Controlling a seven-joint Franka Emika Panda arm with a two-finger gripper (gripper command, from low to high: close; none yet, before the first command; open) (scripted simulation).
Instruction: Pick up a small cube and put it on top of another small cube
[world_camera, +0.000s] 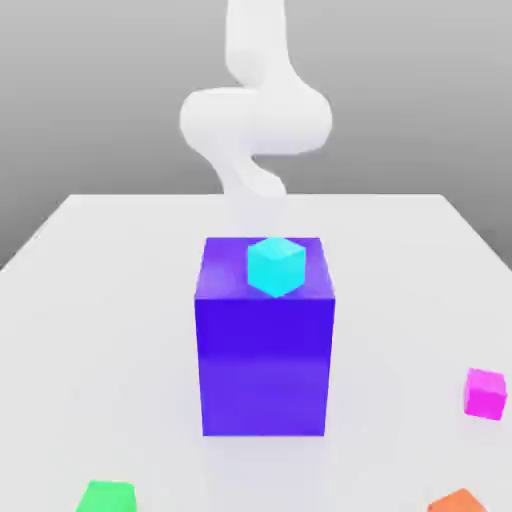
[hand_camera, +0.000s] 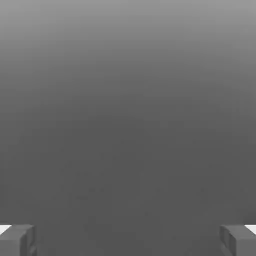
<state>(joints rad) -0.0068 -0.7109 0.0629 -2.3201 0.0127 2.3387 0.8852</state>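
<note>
The small magenta-pink cube rests on the white table at the exterior view's right, well apart from the big blue-violet block. My white arm curls above the table's far side, behind the block. In the hand view my gripper is open. Its two grey fingertips stand far apart with nothing between them, and beyond them lies plain grey background.
A cyan cube sits on top of the tall blue-violet block in the middle of the table. A green cube lies at the near left edge and an orange cube at the near right edge.
</note>
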